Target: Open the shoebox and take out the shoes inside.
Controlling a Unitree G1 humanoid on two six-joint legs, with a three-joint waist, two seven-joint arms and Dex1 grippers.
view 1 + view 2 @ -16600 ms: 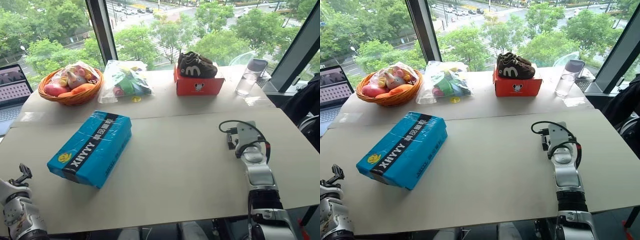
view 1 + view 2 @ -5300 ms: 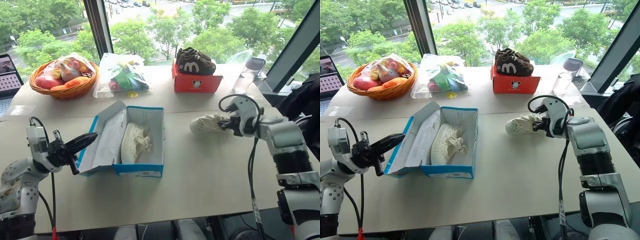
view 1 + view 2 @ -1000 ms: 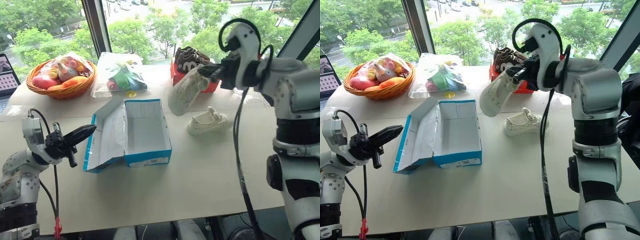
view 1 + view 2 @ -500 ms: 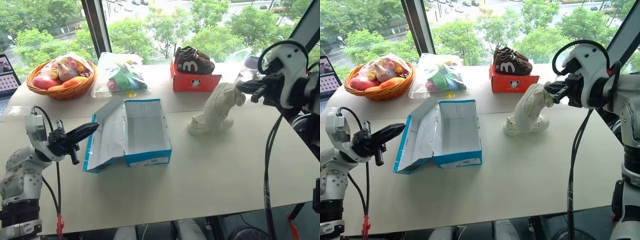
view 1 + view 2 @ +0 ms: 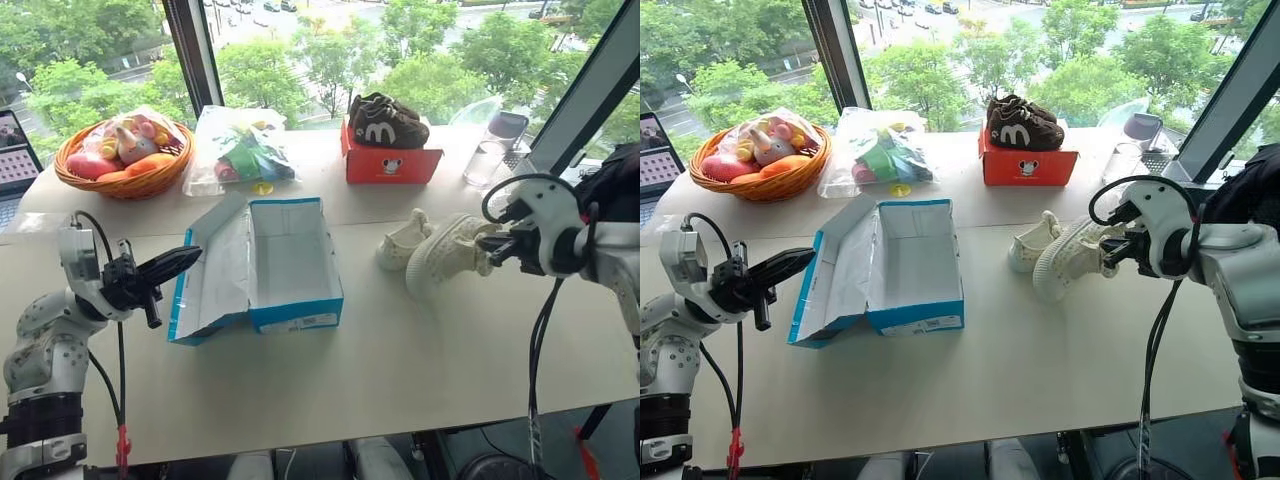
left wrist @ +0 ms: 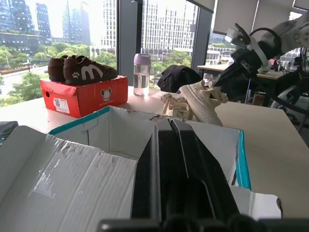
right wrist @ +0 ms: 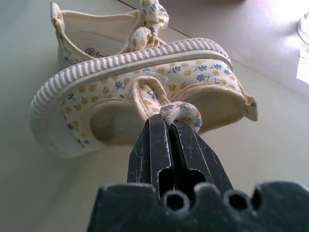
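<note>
Between my right gripper (image 7: 166, 126) fingers: strap of second shoe (image 5: 445, 258), pinched tight, just beside first shoe (image 5: 400, 244) on table (image 5: 400, 370). Left gripper (image 5: 180, 263) closed, tips at open shoebox (image 5: 285, 270) lid edge, holding nothing.

Far edge of the counter (image 5: 330, 380) is carrying, left to right: wicker basket (image 5: 122, 182) of toys, plastic bag (image 5: 243, 152) of coloured bits, red box (image 5: 390, 164) with brown shoes (image 5: 386, 122) sitting on top, clear bottle (image 5: 495, 148). Laptop (image 5: 14, 145) is showing at far left. Trees are showing through the window.
</note>
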